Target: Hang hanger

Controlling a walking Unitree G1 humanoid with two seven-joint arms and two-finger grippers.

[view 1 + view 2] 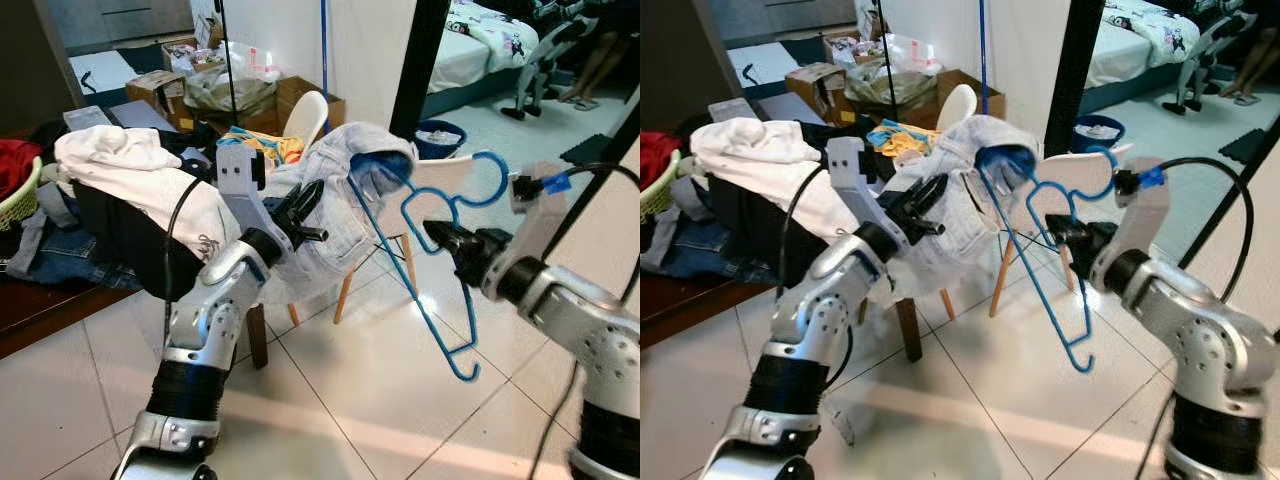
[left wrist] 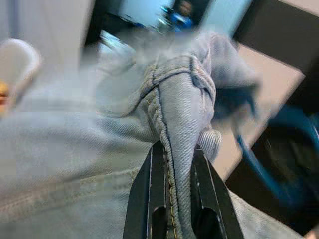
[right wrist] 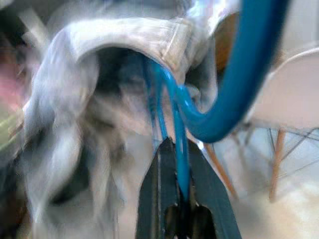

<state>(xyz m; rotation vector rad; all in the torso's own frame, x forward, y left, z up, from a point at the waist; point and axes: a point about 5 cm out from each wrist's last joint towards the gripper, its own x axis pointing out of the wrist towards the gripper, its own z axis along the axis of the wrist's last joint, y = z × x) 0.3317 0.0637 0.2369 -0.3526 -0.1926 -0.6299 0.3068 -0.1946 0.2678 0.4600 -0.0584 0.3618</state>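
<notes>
Currently: blue hanger (image 1: pixel 440 290) — pinched by right gripper (image 1: pixel 432 234), one end inside the denim jacket (image 1: pixel 335 215). Left gripper (image 1: pixel 305 212) — pinching jacket's seam. Both in front of white chair (image 1: pixel 440 180).

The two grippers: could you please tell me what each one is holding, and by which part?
The left gripper pinches a seam fold of the denim garment. The right gripper grips the blue hanger by its thin wire just below the hook.
</notes>
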